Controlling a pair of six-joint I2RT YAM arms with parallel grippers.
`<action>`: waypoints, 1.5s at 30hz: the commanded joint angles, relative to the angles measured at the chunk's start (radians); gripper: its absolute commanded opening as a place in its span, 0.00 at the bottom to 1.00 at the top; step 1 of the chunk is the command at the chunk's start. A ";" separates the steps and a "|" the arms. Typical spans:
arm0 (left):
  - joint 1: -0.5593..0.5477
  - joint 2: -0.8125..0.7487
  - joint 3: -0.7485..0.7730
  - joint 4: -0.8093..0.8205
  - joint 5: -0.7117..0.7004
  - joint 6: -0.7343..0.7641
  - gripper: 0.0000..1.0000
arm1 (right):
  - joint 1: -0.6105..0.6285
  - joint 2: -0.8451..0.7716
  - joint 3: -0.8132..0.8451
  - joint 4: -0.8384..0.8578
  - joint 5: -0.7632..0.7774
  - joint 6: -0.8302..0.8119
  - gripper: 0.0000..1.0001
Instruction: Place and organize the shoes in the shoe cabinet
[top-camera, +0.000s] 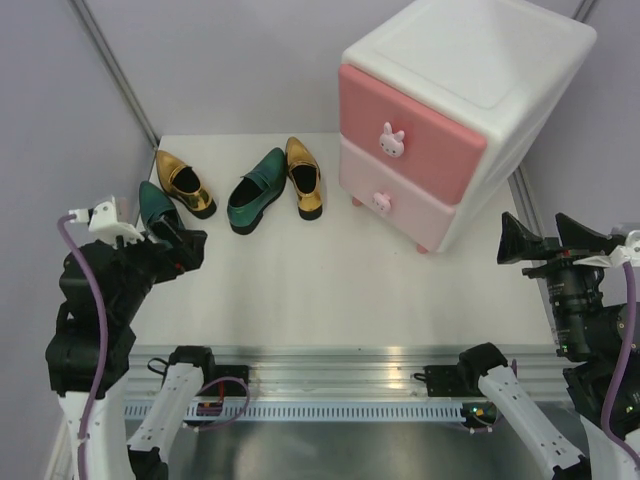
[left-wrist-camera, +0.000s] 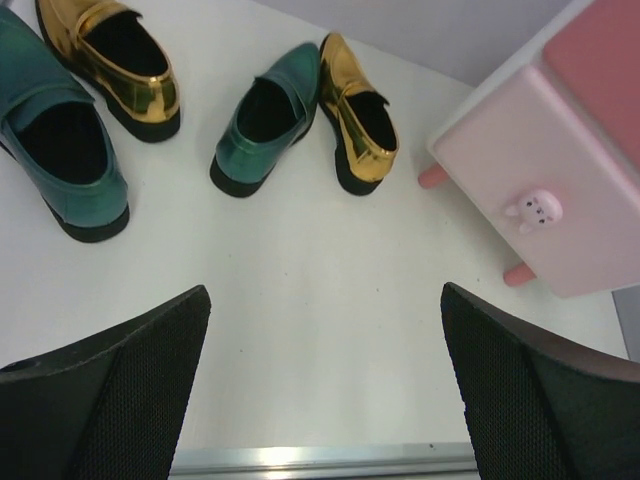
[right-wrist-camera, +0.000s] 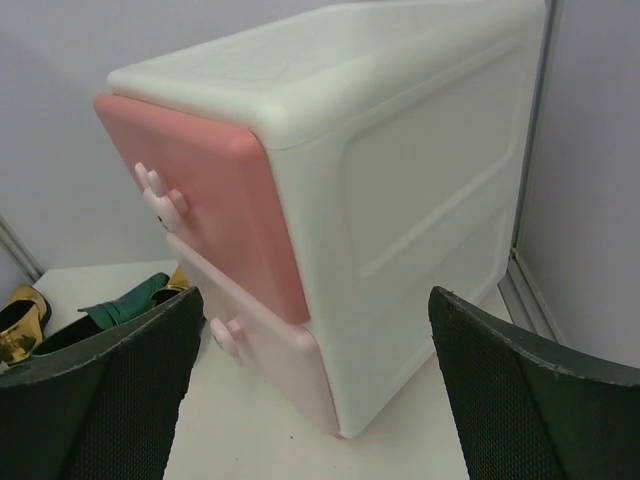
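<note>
4 shoes on table, L of shoe cabinet, drawers shut

Two metallic green pointed shoes and two gold shoes stand upright left of the white rounded plastic cabinet; its pink drawers seem shut.

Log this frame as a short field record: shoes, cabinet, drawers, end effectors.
shoes: four shiny pointed ones on the white table, none stored
left pair: left metallic gold shoe, left metallic green shoe
centre pair: centre metallic green shoe, centre metallic gold shoe, side by side
cabinet: white rounded plastic chest, upright
drawers: upper pink drawer front, lower pink drawer front, both shut
left end effector: open, empty
right end effector: open, empty
</note>
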 joint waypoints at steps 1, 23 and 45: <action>-0.005 0.070 -0.061 0.040 0.084 0.014 1.00 | -0.001 0.008 -0.003 -0.009 -0.043 0.011 0.98; -0.511 0.625 -0.155 0.702 0.097 0.018 1.00 | -0.001 0.045 -0.031 -0.052 -0.169 0.060 0.98; -0.774 1.233 0.117 1.136 -0.031 0.268 0.97 | -0.001 0.027 -0.031 -0.080 -0.275 0.086 0.98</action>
